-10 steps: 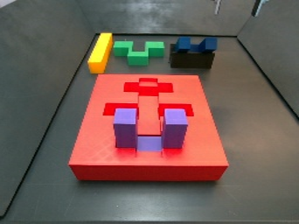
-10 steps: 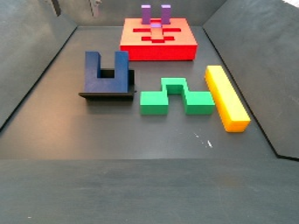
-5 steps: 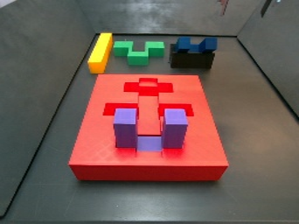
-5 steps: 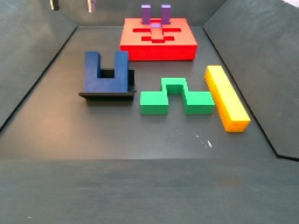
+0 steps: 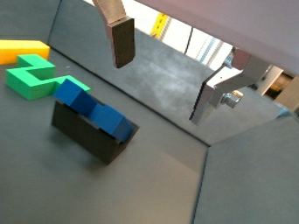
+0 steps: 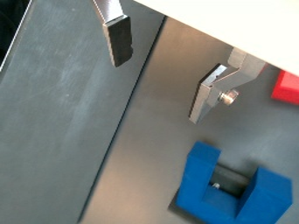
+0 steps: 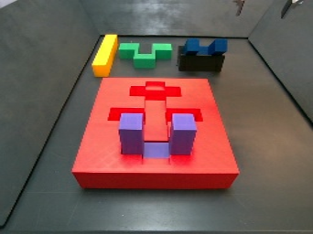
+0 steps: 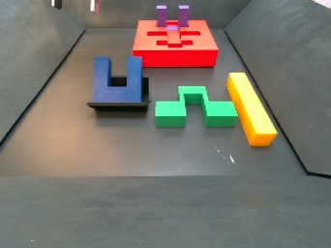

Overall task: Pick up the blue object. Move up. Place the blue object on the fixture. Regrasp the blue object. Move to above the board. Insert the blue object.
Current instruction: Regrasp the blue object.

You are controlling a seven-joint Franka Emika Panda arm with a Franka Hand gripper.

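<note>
The blue object is a dark blue U-shaped block resting on the black fixture at the far right, prongs up; both side views show it on the fixture. The red board lies in the middle of the floor. My gripper hangs high above and beyond the fixture, only its fingertips showing in both side views. In both wrist views the gripper is open with nothing between its fingers. The blue object sits apart from it, below.
A purple U-shaped block stands in the board's near cutout. A green block and a yellow bar lie on the floor beside the fixture. Grey walls enclose the floor on all sides.
The gripper has drifted slightly sideways, so less of its fingers shows in both side views. The blue object stays on the fixture.
</note>
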